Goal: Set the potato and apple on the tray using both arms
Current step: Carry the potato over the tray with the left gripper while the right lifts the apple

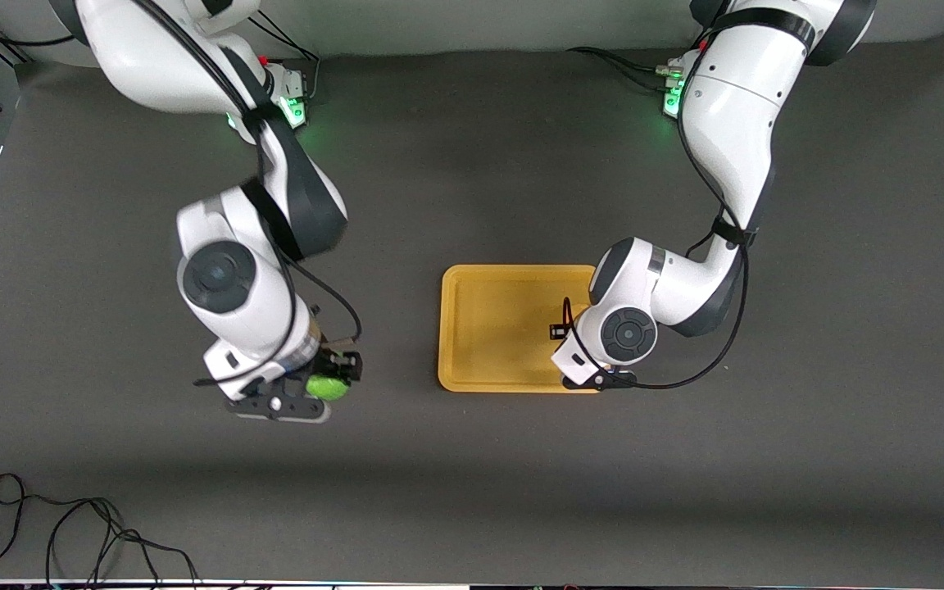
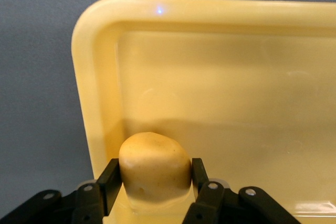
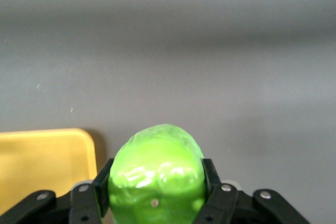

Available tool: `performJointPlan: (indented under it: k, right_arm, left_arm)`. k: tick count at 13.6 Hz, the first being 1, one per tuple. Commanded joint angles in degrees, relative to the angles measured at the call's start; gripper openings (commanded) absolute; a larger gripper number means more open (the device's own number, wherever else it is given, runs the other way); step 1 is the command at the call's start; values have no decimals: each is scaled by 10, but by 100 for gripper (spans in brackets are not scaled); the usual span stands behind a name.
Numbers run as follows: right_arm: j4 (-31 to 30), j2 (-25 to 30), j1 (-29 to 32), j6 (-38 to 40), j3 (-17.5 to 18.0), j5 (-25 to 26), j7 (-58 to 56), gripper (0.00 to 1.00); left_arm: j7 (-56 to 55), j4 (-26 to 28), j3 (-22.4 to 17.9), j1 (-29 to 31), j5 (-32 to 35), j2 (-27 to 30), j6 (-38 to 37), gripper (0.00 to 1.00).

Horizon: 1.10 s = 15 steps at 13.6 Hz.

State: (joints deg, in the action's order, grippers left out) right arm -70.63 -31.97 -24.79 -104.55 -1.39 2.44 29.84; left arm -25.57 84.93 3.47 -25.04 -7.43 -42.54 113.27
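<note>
While the right pincer hangs over bare grey counter toward the right arm's end, its two black fingers are closed against the sides of the apple, which fills the gap between them; from the front camera the green fruit shows just beside the wrist, clear of the tray and well apart from it. A corner of the tray's rim shows at the edge of the right wrist view. At the tray's end toward the left arm, the left pincer sits low over the tray, its fingers pressed to either side of the potato. The potato sits inside the raised rim, near a rounded corner, and its underside appears to meet the tray floor, though contact cannot be told for certain. From the front camera the left arm's wrist covers the potato.
</note>
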Motion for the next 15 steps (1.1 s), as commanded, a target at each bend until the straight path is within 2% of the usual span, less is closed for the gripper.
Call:
performJointPlan:
  k: [1, 2, 3, 7, 11, 15]
  right_arm:
    - [-32, 59, -4, 49, 4, -23, 6, 50]
    - [-32, 70, -8, 64, 4, -25, 6, 50]
    - [-33, 80, -10, 79, 4, -25, 6, 50]
    - [-42, 94, -26, 97, 4, -26, 16, 50]
    - [-43, 92, -39, 91, 3, -26, 22, 50]
    - [-43, 85, -59, 80, 4, -26, 43, 50]
  left_arm:
    - [-11, -6, -9, -8, 8, 4, -9, 77]
    - [-11, -7, -10, -8, 12, 4, -9, 91]
    - [-11, -7, -9, -8, 27, 4, -8, 100]
    - [-11, -6, -9, 3, 32, 26, -23, 100]
    - [21, -9, -7, 53, 31, 100, -123, 100]
    - [147, -10, -8, 137, 29, 195, -260, 100]
